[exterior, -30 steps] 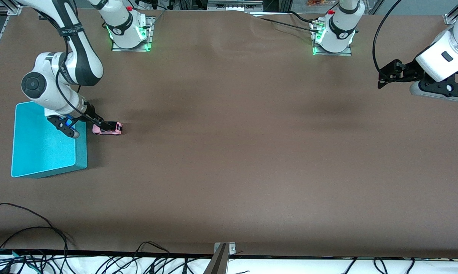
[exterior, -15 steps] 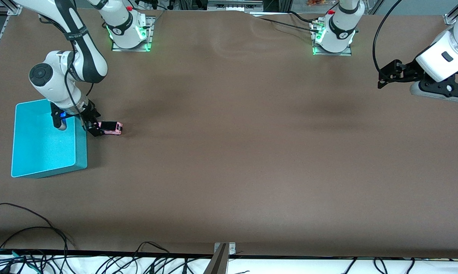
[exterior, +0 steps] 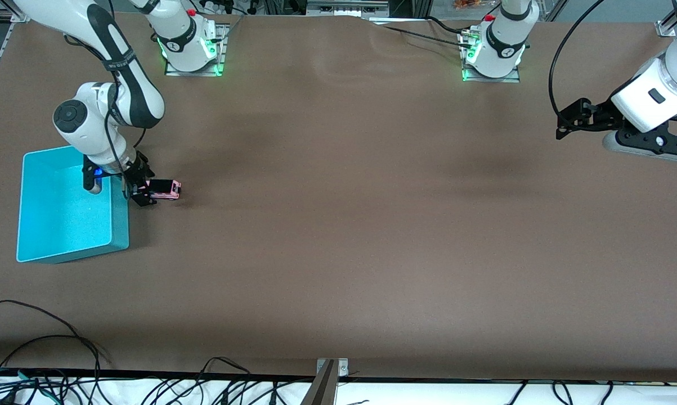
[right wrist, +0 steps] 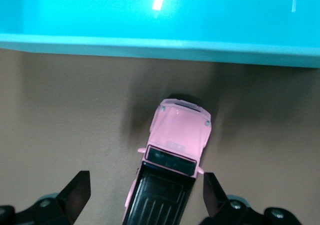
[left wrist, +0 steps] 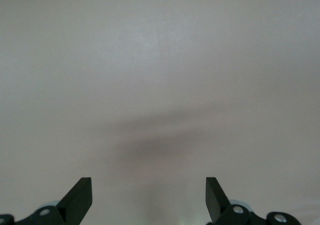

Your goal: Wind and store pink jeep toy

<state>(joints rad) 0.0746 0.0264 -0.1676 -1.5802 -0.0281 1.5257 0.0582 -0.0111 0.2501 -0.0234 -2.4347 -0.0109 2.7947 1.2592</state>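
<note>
The pink jeep toy (exterior: pixel 168 189) stands on the brown table beside the teal bin (exterior: pixel 120 224), toward the right arm's end. In the right wrist view the jeep (right wrist: pixel 179 130) points its pink hood at the bin's wall (right wrist: pixel 150 46). My right gripper (exterior: pixel 142 190) is low at the jeep's bin-side end. It is open (right wrist: pixel 146 187), with one finger on each side of the black rear roof and a gap on both sides. My left gripper (exterior: pixel 570 117) is open and empty (left wrist: pixel 149 190) and waits above the table at the left arm's end.
The teal bin holds nothing that I can see. Cables (exterior: pixel 45 343) lie along the table edge nearest the front camera. The two arm bases (exterior: pixel 191 42) stand at the farthest edge.
The right wrist has come down and turned, so the fingers now straddle the jeep. The jeep has not moved. The left arm shifted slightly.
</note>
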